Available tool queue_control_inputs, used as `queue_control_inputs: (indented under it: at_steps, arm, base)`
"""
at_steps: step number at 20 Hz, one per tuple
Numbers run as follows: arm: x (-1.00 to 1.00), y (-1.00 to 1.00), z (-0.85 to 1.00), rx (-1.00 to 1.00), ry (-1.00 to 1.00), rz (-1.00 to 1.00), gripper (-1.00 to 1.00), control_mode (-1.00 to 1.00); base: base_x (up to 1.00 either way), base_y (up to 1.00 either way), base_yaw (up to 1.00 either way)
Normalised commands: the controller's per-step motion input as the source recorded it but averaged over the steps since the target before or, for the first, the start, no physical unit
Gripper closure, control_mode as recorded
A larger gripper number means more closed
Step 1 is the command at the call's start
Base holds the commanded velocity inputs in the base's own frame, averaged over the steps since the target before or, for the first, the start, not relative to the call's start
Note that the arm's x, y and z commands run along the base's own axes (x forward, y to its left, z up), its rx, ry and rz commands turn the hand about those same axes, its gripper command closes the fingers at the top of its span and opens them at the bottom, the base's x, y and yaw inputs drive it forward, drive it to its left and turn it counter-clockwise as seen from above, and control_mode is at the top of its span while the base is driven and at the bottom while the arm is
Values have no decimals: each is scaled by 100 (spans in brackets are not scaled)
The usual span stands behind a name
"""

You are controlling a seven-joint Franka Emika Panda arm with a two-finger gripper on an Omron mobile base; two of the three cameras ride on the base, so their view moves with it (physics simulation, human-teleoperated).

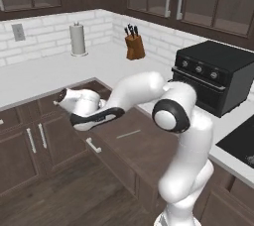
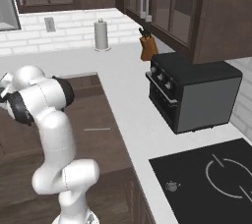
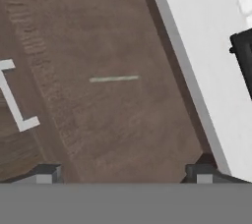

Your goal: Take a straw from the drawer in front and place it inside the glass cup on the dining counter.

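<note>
While the gripper (image 3: pixel 125 173) hangs over the pulled-out drawer (image 3: pixel 147 134) with its jaws spread wide and nothing between them, the straw (image 3: pixel 114 78) lies flat on the drawer floor ahead of the fingertips (image 3: pixel 47 173), well apart from them (not touching anything else). Beside it sits the silver handle (image 3: pixel 15 102), and on the other side the white worktop (image 3: pixel 206 61) with a black oven (image 1: pixel 213 74) on it

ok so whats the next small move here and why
Probably lower the open gripper straight toward the straw. The drawer is already pulled out, the straw lies flat and alone on its floor, and the fingers sit wide apart, well above it.
</note>
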Motion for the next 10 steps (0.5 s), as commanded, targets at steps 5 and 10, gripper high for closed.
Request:
queue_control_inputs:
  at_steps: [5, 10]
  arm:
    - [22, -87, 36, 15, 9, -5, -100, -100]
    - [22, -73, -24, 20, 22, 0, -100, -100]
  base:
    - [0, 0, 0]
    - [0, 0, 0]
